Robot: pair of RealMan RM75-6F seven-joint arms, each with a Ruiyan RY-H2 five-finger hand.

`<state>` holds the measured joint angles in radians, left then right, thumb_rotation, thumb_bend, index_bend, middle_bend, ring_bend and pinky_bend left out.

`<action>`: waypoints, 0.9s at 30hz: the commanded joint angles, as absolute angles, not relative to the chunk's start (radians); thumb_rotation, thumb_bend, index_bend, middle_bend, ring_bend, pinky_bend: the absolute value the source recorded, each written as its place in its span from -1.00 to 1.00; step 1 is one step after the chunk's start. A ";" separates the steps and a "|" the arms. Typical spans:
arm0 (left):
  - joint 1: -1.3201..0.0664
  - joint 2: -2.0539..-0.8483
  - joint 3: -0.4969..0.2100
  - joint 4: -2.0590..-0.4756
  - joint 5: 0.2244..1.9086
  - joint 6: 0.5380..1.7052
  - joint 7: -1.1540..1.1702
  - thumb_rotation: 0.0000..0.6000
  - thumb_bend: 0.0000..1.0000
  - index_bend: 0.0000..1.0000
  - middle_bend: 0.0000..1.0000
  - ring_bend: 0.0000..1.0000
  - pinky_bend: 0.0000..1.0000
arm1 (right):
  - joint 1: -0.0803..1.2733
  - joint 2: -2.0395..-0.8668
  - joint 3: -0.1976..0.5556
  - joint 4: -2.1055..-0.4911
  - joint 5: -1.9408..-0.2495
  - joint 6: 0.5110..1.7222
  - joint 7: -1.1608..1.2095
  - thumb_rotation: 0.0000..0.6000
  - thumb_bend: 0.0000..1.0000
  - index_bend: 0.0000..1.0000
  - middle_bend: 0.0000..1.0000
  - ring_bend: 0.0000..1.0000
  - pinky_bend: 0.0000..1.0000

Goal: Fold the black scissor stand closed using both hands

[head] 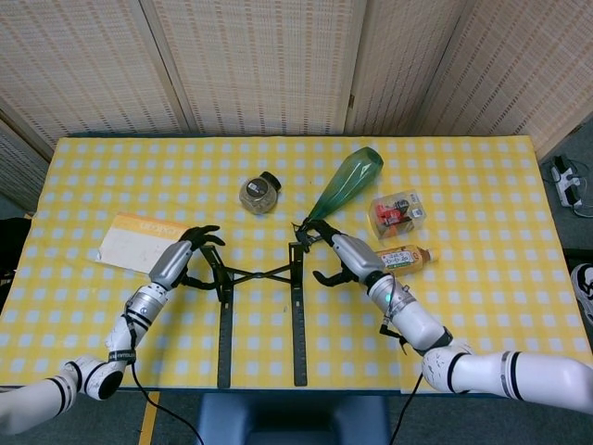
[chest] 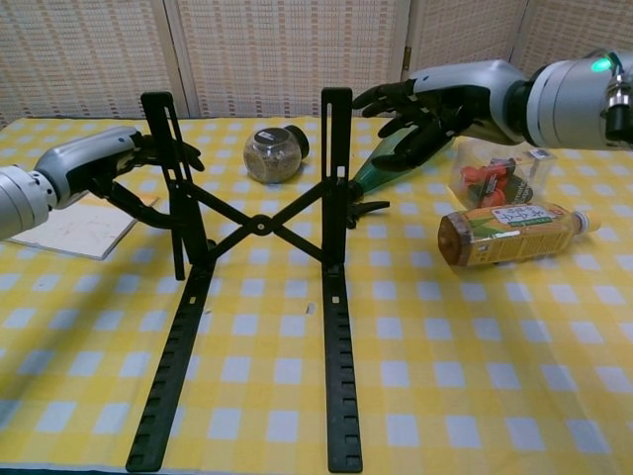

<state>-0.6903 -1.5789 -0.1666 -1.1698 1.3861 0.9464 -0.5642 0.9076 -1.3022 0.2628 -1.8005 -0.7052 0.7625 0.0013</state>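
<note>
Stand (chest: 259, 226) sits open mid-table, two base rails toward robot, uprights joined by crossed links. Left hand (head: 182, 259) at left upright (chest: 163, 173), fingers curled around it, looks like loose hold. Right hand (chest: 435, 104) beside right upright (chest: 336, 168), fingers spread, holding nothing, contact unclear. Advice: seat right palm flat on upright's outer face, then press both uprights inward evenly so links scissor shut. Keep rails parallel, flat on cloth (head: 482, 185). Mind green bottle (head: 345, 182) and drink bottle (chest: 506, 230) near right hand.
</note>
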 commanded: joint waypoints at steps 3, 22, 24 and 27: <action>-0.703 -1.642 -0.173 -1.084 1.412 0.987 -0.591 1.00 -0.73 -0.02 -0.46 -0.58 -1.00 | 0.902 -1.298 0.259 -1.809 -0.715 0.762 0.008 1.00 -0.14 -1.00 -0.96 -0.83 -0.75; -0.725 -1.767 -0.140 -0.832 1.490 1.103 -0.573 1.00 -0.73 0.30 -0.07 -0.31 -0.91 | 0.881 -1.284 0.242 -1.823 -0.764 0.740 0.043 1.00 -0.14 -1.00 -0.96 -0.83 -0.76; -0.718 -1.740 -0.127 -0.863 1.497 1.103 -0.577 1.00 -0.73 0.05 -0.13 -0.41 -0.95 | 0.879 -1.284 0.241 -1.819 -0.778 0.733 0.049 1.00 -0.14 -1.00 -0.96 -0.83 -0.79; -0.706 -1.689 -0.108 -0.925 1.505 1.095 -0.571 1.00 -0.73 -0.26 -0.32 -0.57 -0.99 | 0.877 -1.288 0.240 -1.810 -0.795 0.726 0.057 1.00 -0.14 -1.00 -0.96 -0.83 -0.86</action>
